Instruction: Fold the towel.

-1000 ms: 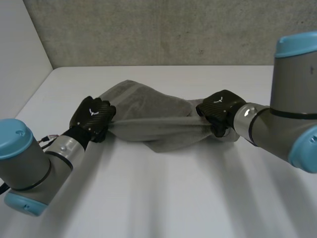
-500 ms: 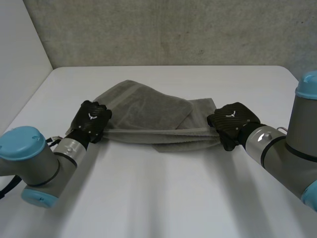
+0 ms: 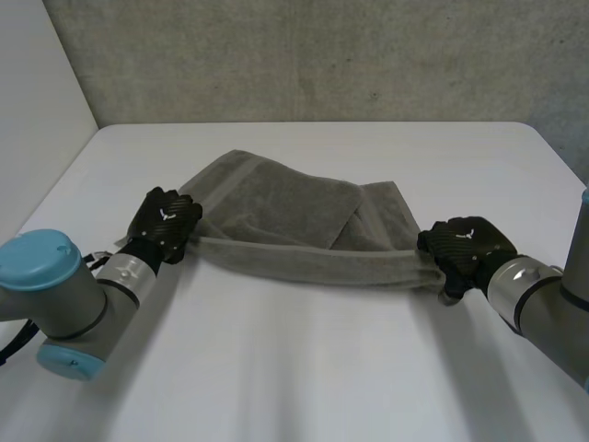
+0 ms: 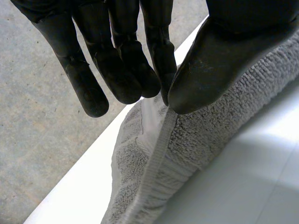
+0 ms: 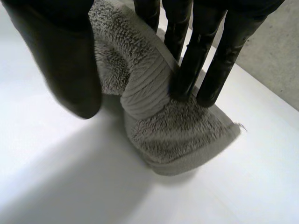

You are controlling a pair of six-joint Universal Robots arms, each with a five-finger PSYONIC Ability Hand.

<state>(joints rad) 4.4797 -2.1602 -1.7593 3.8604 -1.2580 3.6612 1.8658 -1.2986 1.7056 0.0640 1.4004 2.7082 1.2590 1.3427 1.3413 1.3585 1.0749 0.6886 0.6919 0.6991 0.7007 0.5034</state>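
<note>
Grey towel seemingly taut; left hand, right hand pinch ends.

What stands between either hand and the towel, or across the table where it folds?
Nothing visible. The left hand and right hand each pinch the towel at one end of its near edge; nothing else lies on the table.
</note>
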